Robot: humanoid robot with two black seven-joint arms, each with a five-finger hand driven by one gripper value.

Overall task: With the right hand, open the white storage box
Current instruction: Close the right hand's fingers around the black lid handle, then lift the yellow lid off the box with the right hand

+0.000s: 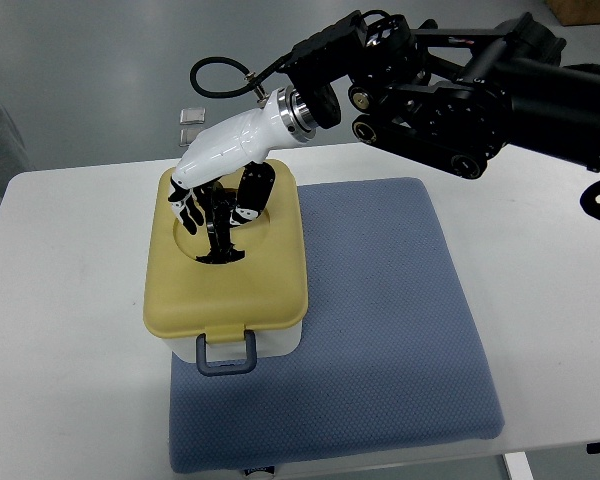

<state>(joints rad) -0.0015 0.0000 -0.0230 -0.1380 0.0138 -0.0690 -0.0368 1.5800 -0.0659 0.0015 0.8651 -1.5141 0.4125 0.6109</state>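
Note:
A white storage box with a pale yellow lid and a grey front latch sits on the left part of a blue-grey mat. The lid is closed. My right hand, with a white back and black fingers, hangs over the far half of the lid. Its fingers point down and touch the lid's recessed middle. They are curled slightly and hold nothing. The right arm comes in from the upper right. The left arm is out of view.
The box and mat lie on a white table. Two small clear square items lie on the grey floor beyond the table's far edge. The table's front edge runs just below the mat.

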